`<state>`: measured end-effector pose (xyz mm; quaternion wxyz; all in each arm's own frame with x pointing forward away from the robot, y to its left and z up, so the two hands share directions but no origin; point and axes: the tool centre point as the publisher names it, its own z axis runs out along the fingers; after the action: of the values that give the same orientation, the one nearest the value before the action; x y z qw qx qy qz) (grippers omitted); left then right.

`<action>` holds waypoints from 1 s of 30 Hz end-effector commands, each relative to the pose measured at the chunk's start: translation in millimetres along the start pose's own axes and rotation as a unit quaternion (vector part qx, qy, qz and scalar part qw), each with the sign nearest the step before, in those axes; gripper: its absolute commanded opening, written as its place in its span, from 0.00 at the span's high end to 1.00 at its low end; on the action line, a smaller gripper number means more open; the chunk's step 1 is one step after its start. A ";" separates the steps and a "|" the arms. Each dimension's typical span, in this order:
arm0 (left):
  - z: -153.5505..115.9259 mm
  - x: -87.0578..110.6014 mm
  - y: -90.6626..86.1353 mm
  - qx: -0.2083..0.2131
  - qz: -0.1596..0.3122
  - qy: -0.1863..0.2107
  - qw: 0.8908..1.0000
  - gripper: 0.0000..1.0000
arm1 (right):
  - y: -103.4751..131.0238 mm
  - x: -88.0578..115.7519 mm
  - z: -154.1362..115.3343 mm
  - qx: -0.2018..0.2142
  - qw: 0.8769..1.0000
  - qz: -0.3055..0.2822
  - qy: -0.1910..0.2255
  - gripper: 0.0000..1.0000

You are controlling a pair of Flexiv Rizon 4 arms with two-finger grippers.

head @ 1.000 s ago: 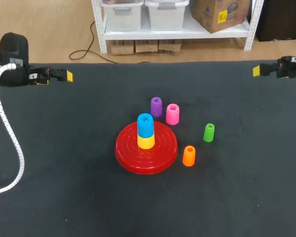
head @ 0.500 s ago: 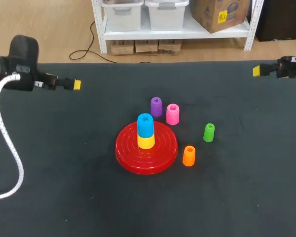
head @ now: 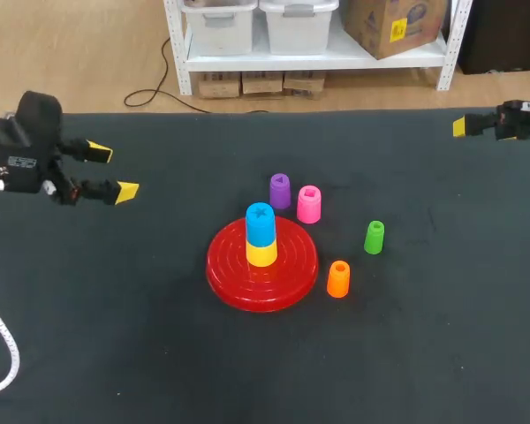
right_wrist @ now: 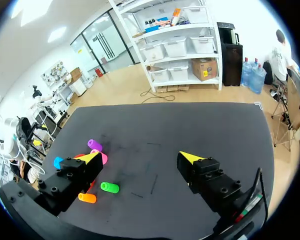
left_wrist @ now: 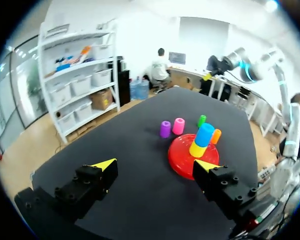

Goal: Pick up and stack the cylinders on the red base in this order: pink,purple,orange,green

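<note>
The red base (head: 291,263) sits near the middle of the surface (head: 159,344), with a yellow cylinder (head: 261,254) upright at its centre and a blue cylinder (head: 261,221) stacked on top of it. The pink cylinder (head: 309,204) and purple cylinder (head: 280,191) stand side by side just behind the base. The green cylinder (head: 374,237) and orange cylinder (head: 338,278) stand off to its right, the orange one close to the rim. All four are upright on the surface, each with a shaped hole in its top.

My left tool (head: 113,171) hangs over the left part of the surface, well apart from the base, aimed towards it with its fingers spread wide and nothing between them. A second ago it was farther back by the edge. It has since come forward and turned, so both yellow tips now show. My right tool (right_wrist: 140,159) has stayed at the far right corner, fingers apart and empty. No cylinder has shifted.
</note>
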<state>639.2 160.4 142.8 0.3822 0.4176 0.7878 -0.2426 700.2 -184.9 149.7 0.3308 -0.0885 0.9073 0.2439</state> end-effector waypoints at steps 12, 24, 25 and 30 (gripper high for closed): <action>10.6 4.2 -1.4 0.140 0.038 -0.024 0.989 0.00 | -0.2 0.0 -0.2 0.000 1.000 0.000 0.000 0.00; 4.4 14.6 -3.9 0.110 0.064 0.028 0.991 0.00 | -0.2 0.0 -0.2 0.000 1.000 0.000 0.000 0.00; 4.0 14.6 -4.0 0.102 0.065 0.033 0.992 0.00 | -0.2 0.0 -0.2 0.000 1.000 0.000 0.000 0.00; 2.4 15.8 -4.5 0.086 0.047 0.034 0.995 0.00 | -0.2 0.0 -0.2 0.000 1.000 0.000 0.000 0.00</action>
<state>637.1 165.8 128.1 0.3252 0.4957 0.7539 -0.2832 700.2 -184.9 149.7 0.3308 -0.0885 0.9073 0.2438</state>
